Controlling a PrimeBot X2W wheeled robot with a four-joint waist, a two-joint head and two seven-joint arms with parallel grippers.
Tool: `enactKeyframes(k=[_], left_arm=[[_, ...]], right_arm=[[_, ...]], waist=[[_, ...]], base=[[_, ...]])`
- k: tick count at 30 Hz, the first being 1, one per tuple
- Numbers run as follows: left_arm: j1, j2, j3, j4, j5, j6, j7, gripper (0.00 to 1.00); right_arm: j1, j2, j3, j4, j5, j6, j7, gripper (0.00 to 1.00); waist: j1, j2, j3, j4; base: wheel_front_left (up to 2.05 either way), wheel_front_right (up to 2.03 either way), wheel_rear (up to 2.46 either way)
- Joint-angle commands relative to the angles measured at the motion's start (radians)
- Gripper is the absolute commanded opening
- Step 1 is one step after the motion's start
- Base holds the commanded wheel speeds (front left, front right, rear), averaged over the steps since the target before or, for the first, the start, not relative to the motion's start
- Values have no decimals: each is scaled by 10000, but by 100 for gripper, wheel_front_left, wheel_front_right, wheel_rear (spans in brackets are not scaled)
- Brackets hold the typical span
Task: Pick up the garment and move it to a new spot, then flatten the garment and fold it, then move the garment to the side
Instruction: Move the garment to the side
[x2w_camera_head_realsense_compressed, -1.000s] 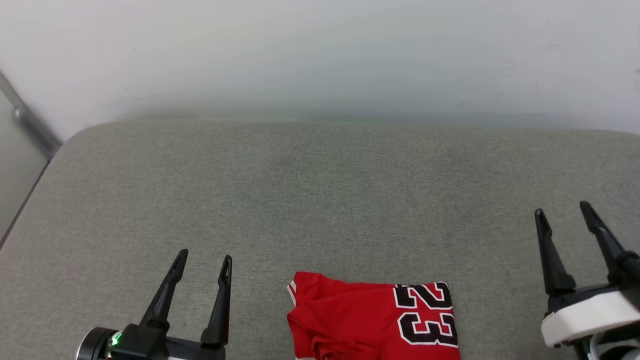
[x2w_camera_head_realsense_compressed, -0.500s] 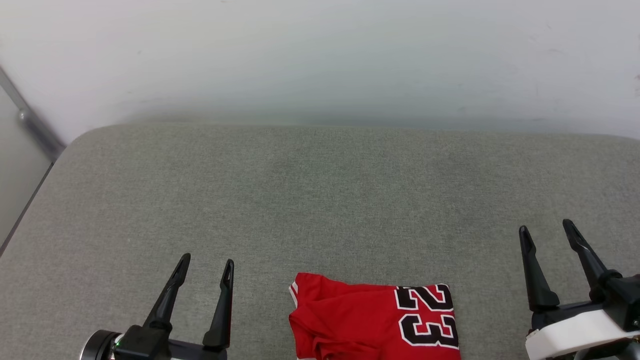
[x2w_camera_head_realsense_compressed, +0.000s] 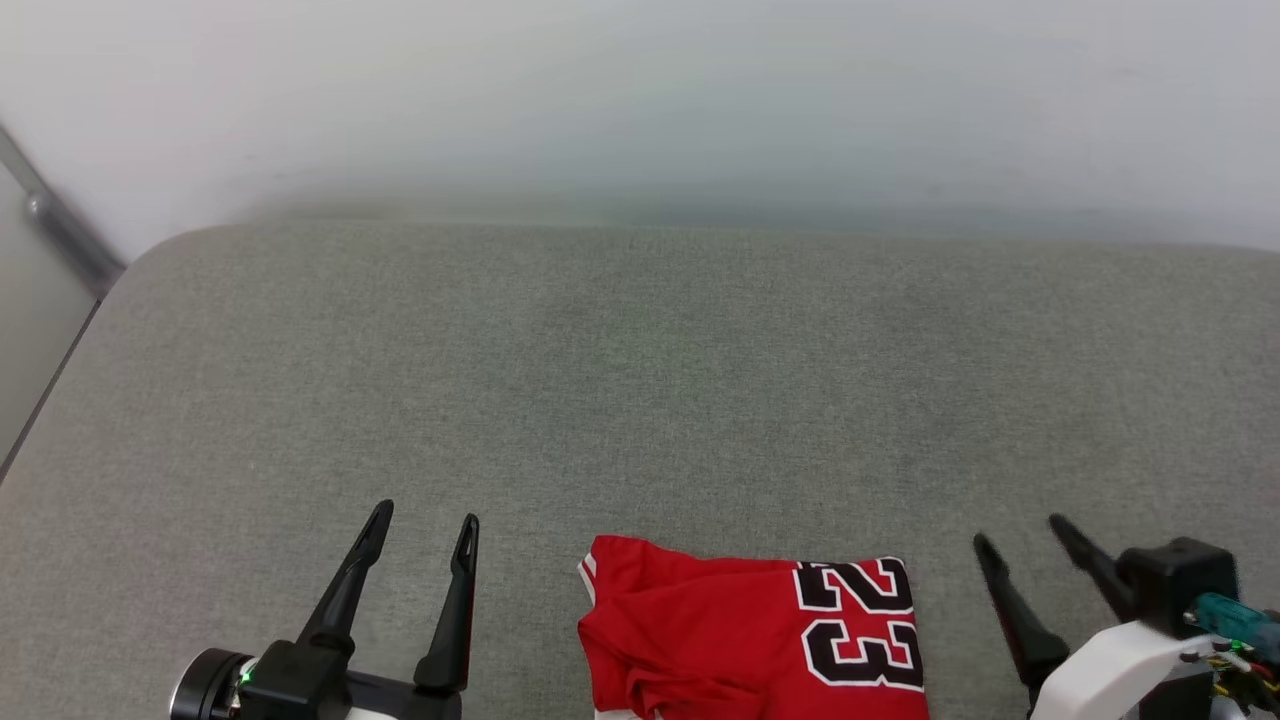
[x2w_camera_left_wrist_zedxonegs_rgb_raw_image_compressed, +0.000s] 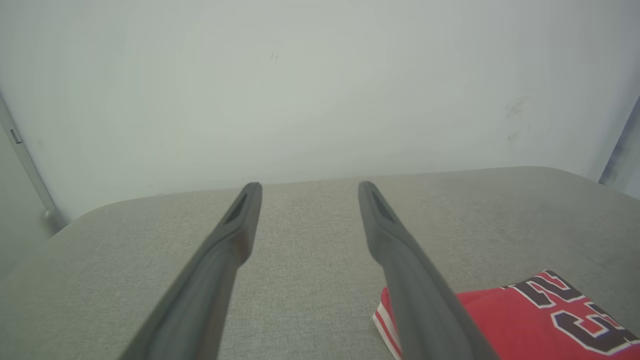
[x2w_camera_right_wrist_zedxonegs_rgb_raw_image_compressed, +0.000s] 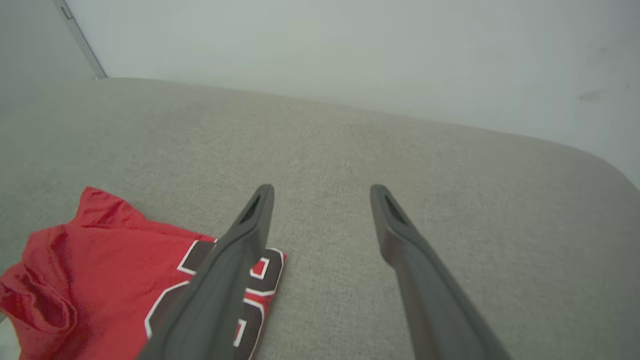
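Flanking the seemingly folded red jersey T-shirt (x2w_camera_head_realsense_compressed: 720, 640), dark-fingered left gripper (x2w_camera_head_realsense_compressed: 427, 513) and right gripper (x2w_camera_head_realsense_compressed: 1020, 530) gape empty; a single-layer pinch risks unfolding.

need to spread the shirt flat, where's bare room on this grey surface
Broad bare stretch: the grey surface from the far edge of the garment back to the wall. Narrow bare strips separate the garment from the left end effector and the right end effector. Crowded: the near edge, where all three sit.
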Motion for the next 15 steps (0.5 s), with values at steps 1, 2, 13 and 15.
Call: enactKeyframes(k=[1, 2, 13, 15], left_arm=[[-119, 48, 22, 29, -45, -14, -21, 100], [-160, 41, 35, 72, -64, -14, -21, 100], [-614, -56, -92, -1, -99, -14, -21, 100], [-719, -42, -135, -35, -135, -14, -21, 100]], right_arm=[[136, -170, 162, -59, 173, -4, 389, 100], [151, -276, 249, -162, 383, -4, 962, 100], [-9, 43, 196, -480, 1473, -4, 6492, 100], [-51, 143, 173, -317, 1356, -4, 7029, 100]], waist=[[1, -1, 69, 47], [1, -1, 116, 70], [1, -1, 750, 665], [1, -1, 873, 837]], base=[[0, 0, 0], [0, 0, 0], [0, 0, 0], [0, 0, 0]])
